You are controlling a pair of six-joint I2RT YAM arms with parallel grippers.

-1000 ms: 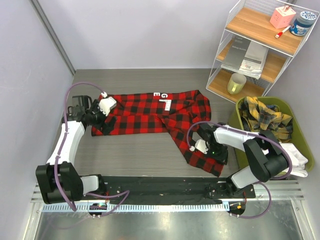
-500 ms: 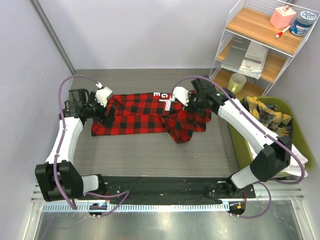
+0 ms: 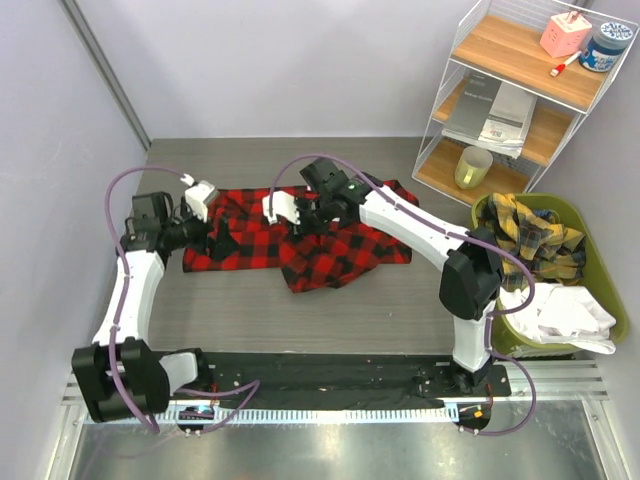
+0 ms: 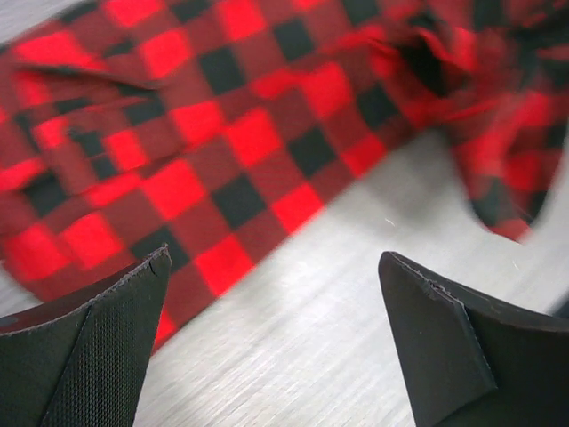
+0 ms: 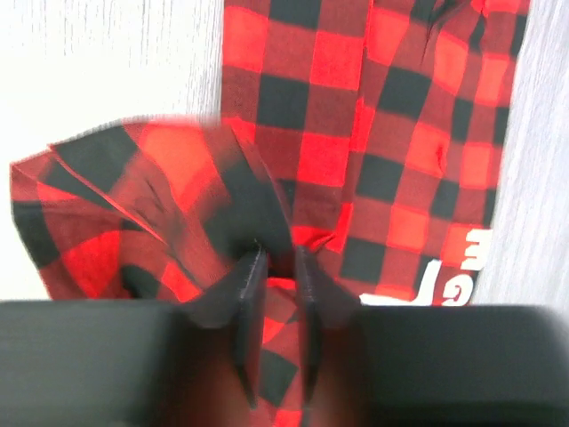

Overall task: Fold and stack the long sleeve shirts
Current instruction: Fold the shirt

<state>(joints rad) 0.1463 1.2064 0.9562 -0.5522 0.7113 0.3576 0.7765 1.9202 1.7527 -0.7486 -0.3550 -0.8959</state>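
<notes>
While the right claw [image 5: 279, 267], nearly closed, pinches a raised fold of the flannel shirt [image 3: 340, 255] lying beneath it, the left claw [image 4: 274, 258] hangs wide and empty above the hem. If the pinch slips, the fold would probably land crooked on the table [image 3: 300, 310].

Top external: fixed high on the near side of the flannel shirt [image 3: 320, 262], tilted down, far enough that all of it is framed. Left wrist: held close over the shirt's left end, at its near edge. Right wrist: held even closer over its middle, beside the white lettering [image 5: 453, 267]. Shirt shared by all three.
</notes>
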